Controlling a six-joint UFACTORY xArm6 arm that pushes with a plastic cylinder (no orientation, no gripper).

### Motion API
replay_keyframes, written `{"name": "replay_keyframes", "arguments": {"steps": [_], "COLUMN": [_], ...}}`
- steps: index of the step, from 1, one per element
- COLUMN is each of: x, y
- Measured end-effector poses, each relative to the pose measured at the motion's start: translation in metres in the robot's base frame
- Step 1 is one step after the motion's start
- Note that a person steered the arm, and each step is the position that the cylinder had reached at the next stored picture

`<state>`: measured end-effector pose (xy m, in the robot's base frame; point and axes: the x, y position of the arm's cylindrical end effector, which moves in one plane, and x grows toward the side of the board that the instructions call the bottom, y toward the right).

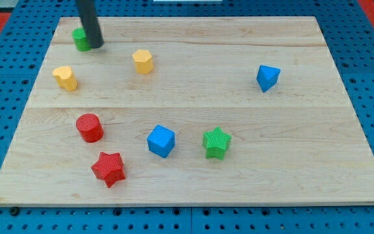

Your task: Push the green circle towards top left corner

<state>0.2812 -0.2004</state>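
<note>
The green circle (79, 39) stands near the board's top left corner, partly hidden behind the dark rod. My tip (96, 45) rests on the board right against the green circle's right side. The rod rises from there out of the view's top.
On the wooden board (193, 185) also stand a yellow block (65, 77) at left, a yellow block (143, 62), a blue block (267, 77) at right, a red circle (89, 127), a red star (108, 169), a blue cube (161, 141) and a green star (216, 142).
</note>
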Motion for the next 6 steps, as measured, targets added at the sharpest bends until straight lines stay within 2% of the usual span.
{"name": "replay_keyframes", "arguments": {"steps": [2, 3, 4, 5, 6], "x": [0.004, 0.031, 0.033, 0.012, -0.017], "y": [0.03, 0.021, -0.004, -0.033, -0.033]}}
